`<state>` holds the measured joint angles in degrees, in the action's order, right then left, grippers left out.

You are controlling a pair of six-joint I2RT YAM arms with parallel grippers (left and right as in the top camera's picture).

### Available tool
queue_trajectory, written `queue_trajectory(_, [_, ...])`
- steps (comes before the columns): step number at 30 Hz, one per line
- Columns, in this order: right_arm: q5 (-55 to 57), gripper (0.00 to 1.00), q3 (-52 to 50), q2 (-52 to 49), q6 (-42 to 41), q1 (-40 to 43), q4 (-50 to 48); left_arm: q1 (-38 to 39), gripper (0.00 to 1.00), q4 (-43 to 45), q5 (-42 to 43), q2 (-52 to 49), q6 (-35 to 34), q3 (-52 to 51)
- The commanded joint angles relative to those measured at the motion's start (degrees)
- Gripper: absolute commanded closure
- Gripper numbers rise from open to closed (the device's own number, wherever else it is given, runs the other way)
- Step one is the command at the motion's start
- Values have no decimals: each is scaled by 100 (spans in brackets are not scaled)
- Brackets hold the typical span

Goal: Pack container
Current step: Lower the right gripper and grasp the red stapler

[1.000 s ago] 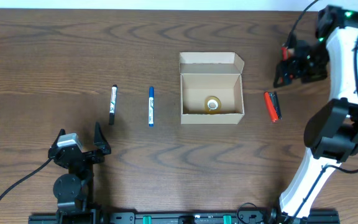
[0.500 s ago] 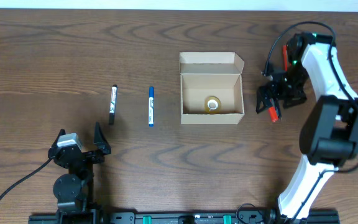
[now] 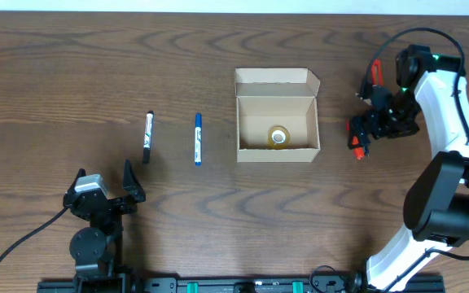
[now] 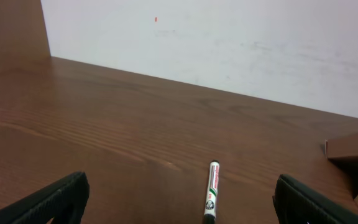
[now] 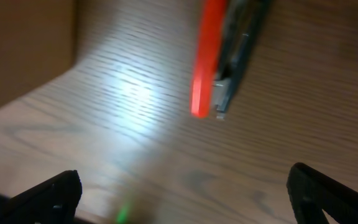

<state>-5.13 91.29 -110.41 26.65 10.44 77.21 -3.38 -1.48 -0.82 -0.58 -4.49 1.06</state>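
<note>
right pincer [image 3: 359,138] had shifted back toward the robot, fingers apart above the slim red-and-grey tool [image 5: 207,56]; left pincer [image 4: 179,190] also apart.

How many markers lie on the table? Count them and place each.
2. The black marker lies farthest left; the blue marker lies between it and the container, touching neither. None shows inside the container.

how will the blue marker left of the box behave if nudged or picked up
The blue marker looks like a slim round barrel lying flat on the table, so a sideways nudge would probably roll it. It looks rigid and small, so likely light and stiff in a grip, though its smooth body might slip.
</note>
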Motion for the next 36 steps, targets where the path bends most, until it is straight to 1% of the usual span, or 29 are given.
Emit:
queue_trajectory(1, [232, 1, -28, -17, 273, 127, -101, -35, 5, -295, 39, 39, 0, -79])
queue_trajectory(6, [238, 1, -31, -33, 529, 160, -426, -35, 5, -295, 39, 39, 0, -79])
queue_trajectory(12, [428, 1, -92, -61, 535, 155, -815, -35, 5, -295, 39, 39, 0, -79])
queue_trajectory(19, [264, 1, -498, -61, 535, 153, -1342, -35, 5, -295, 39, 39, 0, -79])
queue_trajectory(26, [79, 1, -1318, -61, 402, 57, -1950, -35, 5, -295, 39, 39, 0, -79])
queue_trajectory(36, [-57, 1, -1453, -87, 363, -39, -2262, -35, 5, -295, 39, 39, 0, -79])
